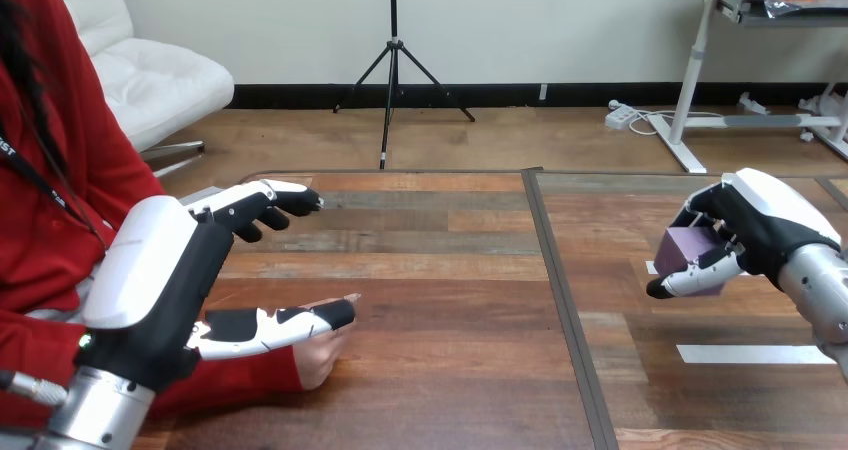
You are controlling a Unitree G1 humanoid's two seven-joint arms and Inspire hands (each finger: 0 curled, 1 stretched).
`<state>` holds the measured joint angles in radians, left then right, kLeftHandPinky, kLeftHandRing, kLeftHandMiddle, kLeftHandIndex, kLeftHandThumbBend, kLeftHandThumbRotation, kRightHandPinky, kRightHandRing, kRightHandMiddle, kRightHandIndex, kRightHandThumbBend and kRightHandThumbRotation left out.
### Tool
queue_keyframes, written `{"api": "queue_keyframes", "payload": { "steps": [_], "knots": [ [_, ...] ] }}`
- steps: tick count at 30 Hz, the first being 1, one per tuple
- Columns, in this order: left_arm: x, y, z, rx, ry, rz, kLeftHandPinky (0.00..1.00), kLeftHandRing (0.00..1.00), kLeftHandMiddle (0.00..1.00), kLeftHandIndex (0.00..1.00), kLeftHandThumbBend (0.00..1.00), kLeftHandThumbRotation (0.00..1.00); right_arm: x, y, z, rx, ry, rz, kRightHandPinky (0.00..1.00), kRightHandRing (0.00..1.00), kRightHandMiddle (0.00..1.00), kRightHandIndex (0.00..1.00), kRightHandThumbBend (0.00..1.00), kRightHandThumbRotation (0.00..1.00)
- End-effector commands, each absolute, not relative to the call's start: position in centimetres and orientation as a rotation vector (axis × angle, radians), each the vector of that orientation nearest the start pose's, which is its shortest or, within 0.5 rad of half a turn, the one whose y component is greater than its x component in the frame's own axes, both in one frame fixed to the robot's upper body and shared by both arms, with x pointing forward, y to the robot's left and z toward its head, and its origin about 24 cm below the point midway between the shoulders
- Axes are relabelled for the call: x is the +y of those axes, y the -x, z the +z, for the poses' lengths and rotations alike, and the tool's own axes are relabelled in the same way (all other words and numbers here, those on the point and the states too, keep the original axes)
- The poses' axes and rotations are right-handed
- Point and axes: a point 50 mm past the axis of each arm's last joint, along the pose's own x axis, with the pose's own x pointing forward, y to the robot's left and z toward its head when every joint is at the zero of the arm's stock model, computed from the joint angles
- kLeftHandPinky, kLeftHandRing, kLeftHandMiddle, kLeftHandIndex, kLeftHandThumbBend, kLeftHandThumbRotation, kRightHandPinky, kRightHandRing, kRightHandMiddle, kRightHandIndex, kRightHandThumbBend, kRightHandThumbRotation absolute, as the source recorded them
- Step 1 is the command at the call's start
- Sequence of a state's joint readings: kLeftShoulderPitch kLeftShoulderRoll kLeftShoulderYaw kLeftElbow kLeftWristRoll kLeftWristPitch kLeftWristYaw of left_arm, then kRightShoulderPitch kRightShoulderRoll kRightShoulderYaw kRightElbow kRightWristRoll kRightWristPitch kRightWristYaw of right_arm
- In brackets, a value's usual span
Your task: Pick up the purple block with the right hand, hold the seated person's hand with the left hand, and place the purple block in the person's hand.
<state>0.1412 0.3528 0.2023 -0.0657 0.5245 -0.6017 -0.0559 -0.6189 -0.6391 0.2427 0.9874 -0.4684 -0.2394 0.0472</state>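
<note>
Fingers of the right hand curl round a small purple cube block over the brown wooden plank table's right side; left hand half open, fingers bent, thumb lying just over the person's hand

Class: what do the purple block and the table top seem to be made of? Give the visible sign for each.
Purple block, in the right robot hand: flat faces, crisp edges and a dull, even colour. It is probably painted wood or plastic; the look leaves it open. Table top: brown planks with grain streaks and a soft sheen, so wood or wood-look laminate.
</note>
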Motion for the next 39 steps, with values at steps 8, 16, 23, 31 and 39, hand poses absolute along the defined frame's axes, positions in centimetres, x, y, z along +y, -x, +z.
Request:
{"api": "queue_keyframes", "payload": {
  "steps": [8, 16, 23, 31, 39],
  "knots": [
    [21.9, -22.0, 9.6, -0.41, -1.056, -0.199, 0.57, 0.69, 0.74, 0.73, 0.99, 0.37, -28.9, -34.5, 8.6, 0.147, 1.148, 0.08, 0.45, 0.48, 0.51, 0.49, 0.78, 0.0],
    [22.2, -22.4, 9.0, -0.32, -1.113, -0.247, 0.59, 0.7, 0.75, 0.75, 1.0, 0.33, -28.8, -34.5, 8.9, 0.13, 1.159, 0.083, 0.44, 0.47, 0.51, 0.49, 0.77, 0.0],
    [22.4, -22.8, 8.5, -0.222, -1.173, -0.312, 0.63, 0.74, 0.78, 0.78, 0.99, 0.33, -28.7, -34.5, 9.1, 0.112, 1.152, 0.084, 0.44, 0.47, 0.51, 0.49, 0.77, 0.0],
    [22.5, -23.1, 8.0, -0.156, -1.207, -0.366, 0.66, 0.75, 0.79, 0.79, 0.99, 0.31, -28.6, -34.5, 9.4, 0.107, 1.139, 0.082, 0.47, 0.5, 0.52, 0.49, 0.77, 0.0],
    [22.6, -23.5, 7.5, -0.09, -1.234, -0.386, 0.69, 0.77, 0.8, 0.8, 0.99, 0.32, -28.5, -34.5, 9.6, 0.101, 1.136, 0.081, 0.47, 0.49, 0.52, 0.5, 0.76, 0.0]
  ]
}}
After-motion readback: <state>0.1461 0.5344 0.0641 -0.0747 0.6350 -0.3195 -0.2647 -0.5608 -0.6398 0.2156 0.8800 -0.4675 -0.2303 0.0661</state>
